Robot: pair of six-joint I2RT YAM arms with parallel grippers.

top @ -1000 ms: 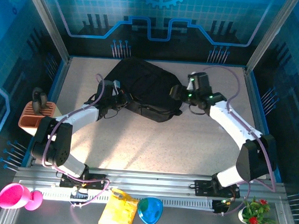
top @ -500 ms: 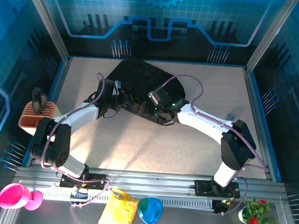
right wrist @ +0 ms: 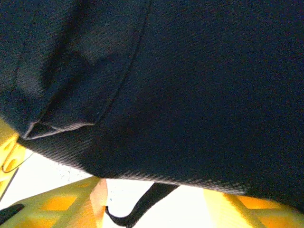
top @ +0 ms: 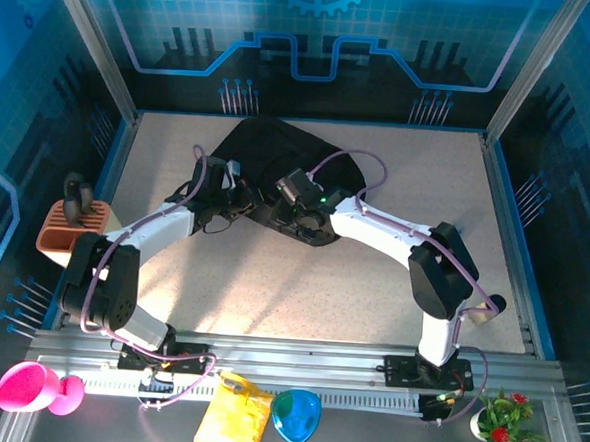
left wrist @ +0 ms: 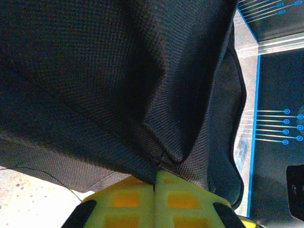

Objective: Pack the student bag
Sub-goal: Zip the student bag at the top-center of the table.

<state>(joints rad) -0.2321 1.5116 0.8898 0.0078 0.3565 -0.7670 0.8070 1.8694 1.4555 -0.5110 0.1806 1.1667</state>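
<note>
Black woven fabric: the student bag (top: 279, 152) lies slumped at the far middle of the bench (top: 372, 276), its top close to the far edge. My left claw (left wrist: 156, 175) is clamped on a fold at the bag's near-left side. My right claw (right wrist: 152, 192) sits under the near hem, fingers apart and gripping nothing, with a loose strap (right wrist: 137, 206) between them. I'd pinch the hem only, not the strap, then spread the mouth. Free room is toward the near and right edges.

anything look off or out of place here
Nothing spilled or damaged. The backpack lies slumped and askew on the table, its fabric bunched where the left gripper has its jaws pinched on a fold.
</note>
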